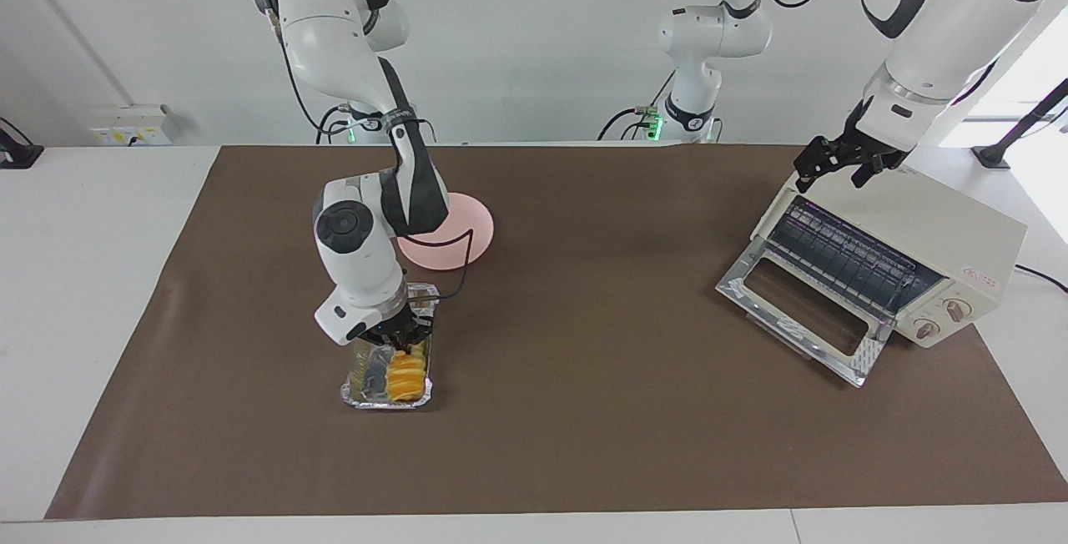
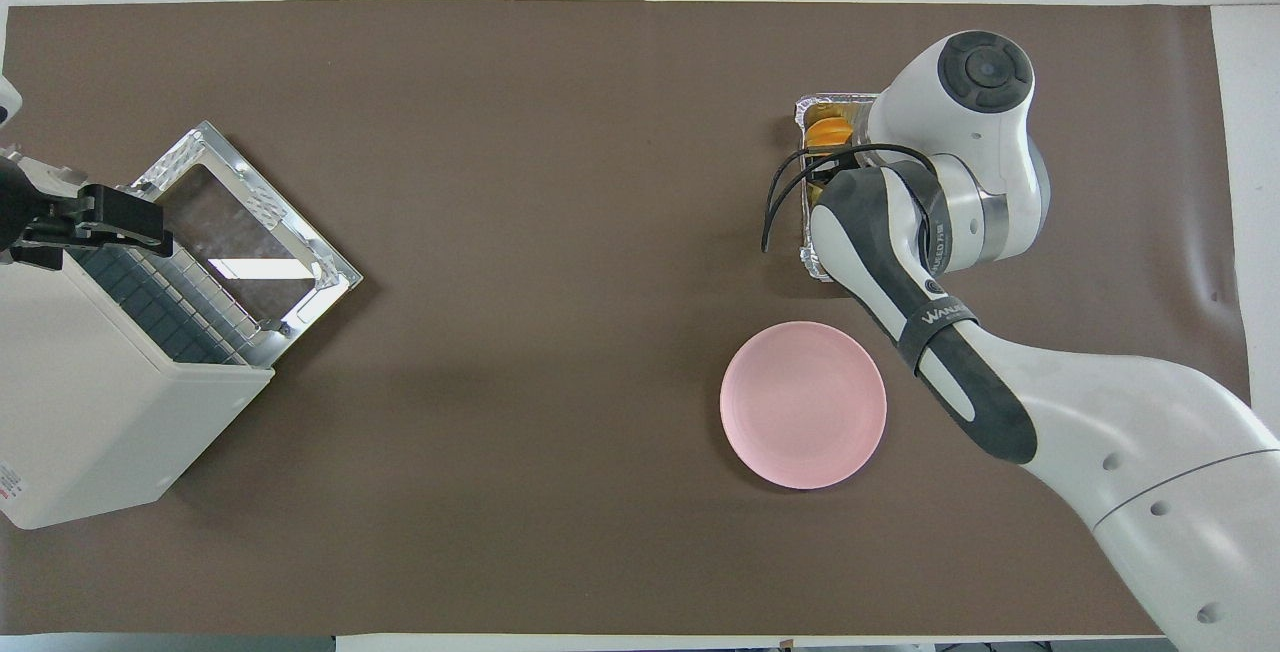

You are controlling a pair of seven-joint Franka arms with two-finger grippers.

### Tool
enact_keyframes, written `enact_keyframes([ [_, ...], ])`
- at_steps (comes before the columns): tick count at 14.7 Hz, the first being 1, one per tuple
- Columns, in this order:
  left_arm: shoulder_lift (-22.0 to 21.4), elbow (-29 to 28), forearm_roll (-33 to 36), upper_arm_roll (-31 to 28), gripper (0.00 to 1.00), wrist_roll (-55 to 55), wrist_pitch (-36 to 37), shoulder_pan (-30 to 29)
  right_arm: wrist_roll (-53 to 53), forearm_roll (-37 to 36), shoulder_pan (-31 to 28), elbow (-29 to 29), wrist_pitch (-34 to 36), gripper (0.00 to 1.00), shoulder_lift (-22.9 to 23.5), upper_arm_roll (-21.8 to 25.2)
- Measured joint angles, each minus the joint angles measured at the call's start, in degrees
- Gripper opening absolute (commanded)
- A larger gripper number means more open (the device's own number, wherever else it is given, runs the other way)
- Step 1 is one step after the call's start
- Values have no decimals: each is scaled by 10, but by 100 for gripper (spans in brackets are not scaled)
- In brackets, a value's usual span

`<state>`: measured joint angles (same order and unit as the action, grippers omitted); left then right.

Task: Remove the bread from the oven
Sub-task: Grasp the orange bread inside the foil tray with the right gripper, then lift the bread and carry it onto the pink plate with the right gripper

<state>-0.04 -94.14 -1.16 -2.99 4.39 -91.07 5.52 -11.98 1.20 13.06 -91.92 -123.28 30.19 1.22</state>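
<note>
The golden ridged bread (image 1: 406,377) lies in a crinkled silver foil tray (image 1: 360,396) on the brown mat, farther from the robots than the pink plate (image 1: 464,231). My right gripper (image 1: 402,345) is down in the tray, at the end of the bread nearer the robots. In the overhead view the right wrist hides it, and only a bit of bread (image 2: 828,130) and tray (image 2: 812,110) show. The cream-white oven (image 1: 943,231) stands at the left arm's end, its glass door (image 1: 801,310) dropped open and its rack bare. My left gripper (image 1: 837,170) hangs open over the oven's top edge.
The pink plate (image 2: 803,404) is bare, beside the right forearm. The brown mat (image 1: 584,410) covers the table. The oven's open door (image 2: 250,232) juts toward the table's middle. A third arm's base stands at the robots' end.
</note>
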Motion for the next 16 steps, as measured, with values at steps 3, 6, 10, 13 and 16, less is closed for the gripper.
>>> enact_keyframes([
  [3, 0, 0, 0, 0, 100, 0, -1, 0, 0, 0, 0, 38, 58, 0, -2, 0],
  [6, 0, 0, 0, 0, 100, 0, -1, 0, 0, 0, 1, 51, 102, 0, -18, 0],
  [10, 0, 0, 0, 0, 100, 0, -1, 0, -11, 0, 3, 49, 195, 0, -85, -7],
  [13, 0, 0, 0, 0, 100, 0, -1, 0, -41, 0, 26, 8, 244, 0, -149, -9],
  [16, 0, 0, 0, 0, 100, 0, -1, 0, -70, 0, 57, -83, 231, 0, -218, -10],
])
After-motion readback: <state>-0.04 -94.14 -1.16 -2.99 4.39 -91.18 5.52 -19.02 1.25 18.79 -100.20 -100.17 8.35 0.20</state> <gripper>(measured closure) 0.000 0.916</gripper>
